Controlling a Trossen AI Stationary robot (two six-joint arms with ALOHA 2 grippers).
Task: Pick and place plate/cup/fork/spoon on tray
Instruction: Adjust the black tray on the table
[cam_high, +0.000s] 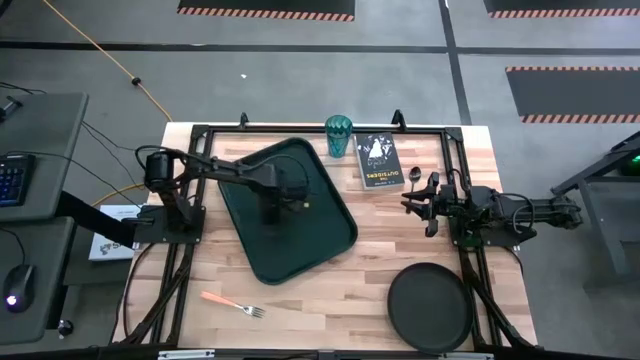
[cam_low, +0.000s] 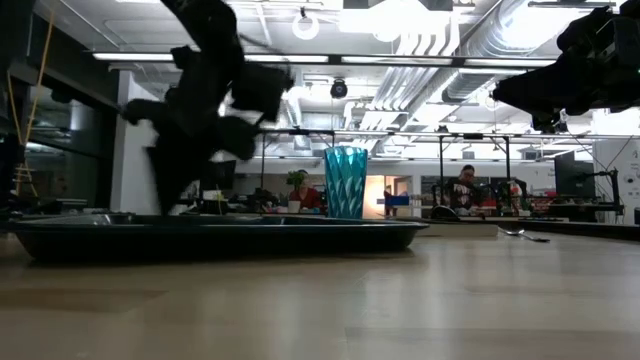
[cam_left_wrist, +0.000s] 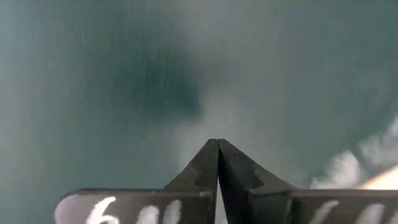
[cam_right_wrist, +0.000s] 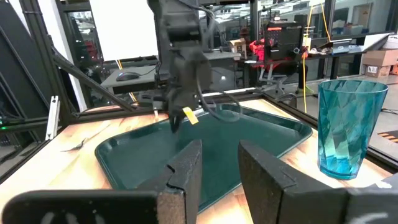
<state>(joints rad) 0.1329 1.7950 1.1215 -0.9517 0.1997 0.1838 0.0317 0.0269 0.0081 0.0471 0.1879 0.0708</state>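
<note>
The dark green tray (cam_high: 300, 235) lies left of the table's middle, turned at an angle. My left gripper (cam_high: 270, 213) is shut and points down over the tray's floor (cam_left_wrist: 124, 74). It also shows in the low view (cam_low: 178, 200). My right gripper (cam_right_wrist: 221, 163) is open and empty, above the table right of the tray, near the dark spoon (cam_high: 415, 177). The teal cup (cam_high: 338, 135) stands upright by the far edge. The black plate (cam_high: 430, 305) lies at the near right. The orange-handled fork (cam_high: 232, 302) lies at the near left. My left gripper's shut fingertips (cam_left_wrist: 217, 146) point straight down at the tray's floor near its middle. I cannot tell whether they touch it.
A small black book (cam_high: 378, 162) lies between the cup and the spoon at the far side. A dark metal frame (cam_high: 460, 150) runs around the table's edges. Bare wood shows between the tray and the plate.
</note>
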